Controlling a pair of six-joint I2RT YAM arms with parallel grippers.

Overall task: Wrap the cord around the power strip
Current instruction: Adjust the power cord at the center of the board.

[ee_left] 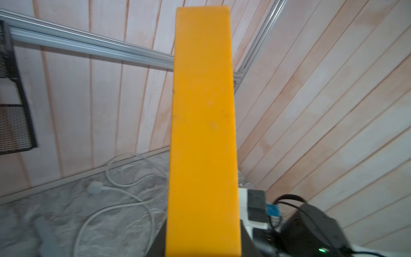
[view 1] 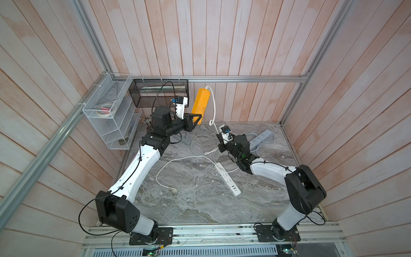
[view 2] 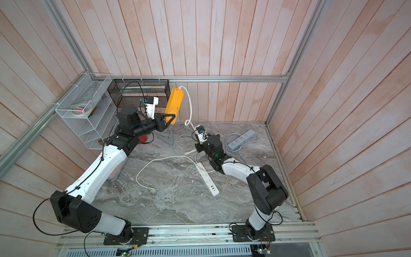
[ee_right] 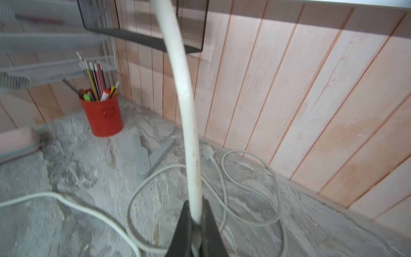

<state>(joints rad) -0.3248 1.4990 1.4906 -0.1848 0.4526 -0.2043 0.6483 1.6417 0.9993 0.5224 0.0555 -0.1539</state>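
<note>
An orange power strip (view 1: 201,104) (view 2: 174,104) stands nearly upright above the back of the table, filling the middle of the left wrist view (ee_left: 203,133). My left gripper (view 1: 195,118) (ee_left: 203,247) is shut on its lower end. Its white cord (view 1: 214,106) (view 2: 190,106) leaves the strip's top end and hangs down in an arc to my right gripper (view 1: 219,134) (ee_right: 195,213), which is shut on it. The rest of the cord lies in loose loops on the marble table, ending in a white plug (ee_right: 208,152) (ee_left: 94,187) near the back wall.
A white power strip (view 1: 228,178) with its own cord and plug (view 1: 173,190) lies mid-table. A grey-blue strip (view 1: 261,138) lies at the back right. A black mesh basket (view 1: 159,93) and a white wire rack (view 1: 106,115) hang at the back left, above a red pencil cup (ee_right: 103,115).
</note>
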